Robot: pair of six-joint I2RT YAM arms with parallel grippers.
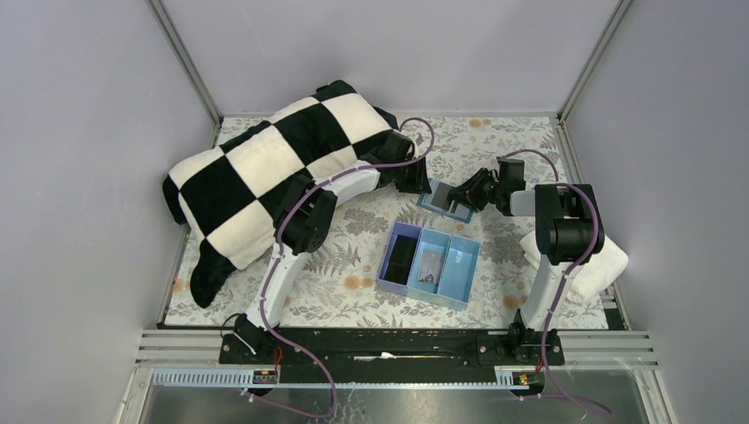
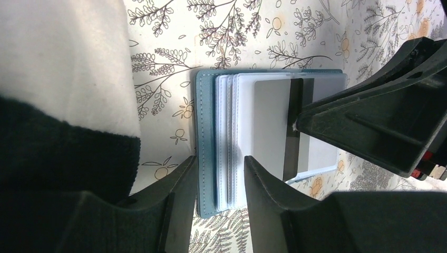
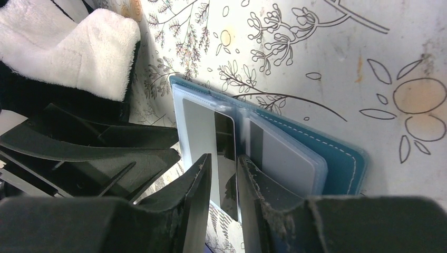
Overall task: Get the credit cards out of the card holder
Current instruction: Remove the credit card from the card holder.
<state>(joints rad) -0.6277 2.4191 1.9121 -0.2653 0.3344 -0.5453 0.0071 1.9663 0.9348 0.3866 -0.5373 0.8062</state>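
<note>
The blue-teal card holder (image 1: pixel 435 196) lies open on the flowered table, its clear sleeves fanned. My left gripper (image 2: pixel 220 161) stands open over its spine side (image 2: pixel 205 121): one finger sits at the blue cover's outer edge and the other on the sleeves. A pale grey credit card (image 2: pixel 271 116) with a black stripe lies inside the top sleeve. My right gripper (image 3: pixel 224 158) is open only a little, and that card (image 3: pixel 197 132) runs through the narrow gap between its fingers. One of its fingers (image 2: pixel 369 121) lies over the card. A second grey card (image 3: pixel 284 158) sits in a sleeve beside it.
A black-and-white checkered blanket (image 1: pixel 274 168) covers the back left, and its edge is close to the left gripper (image 1: pixel 422 183). A light-blue three-compartment tray (image 1: pixel 459 269) sits nearer the arms, with a dark item (image 1: pixel 404 256) in its left compartment. A white cloth (image 1: pixel 592 265) lies at the right edge.
</note>
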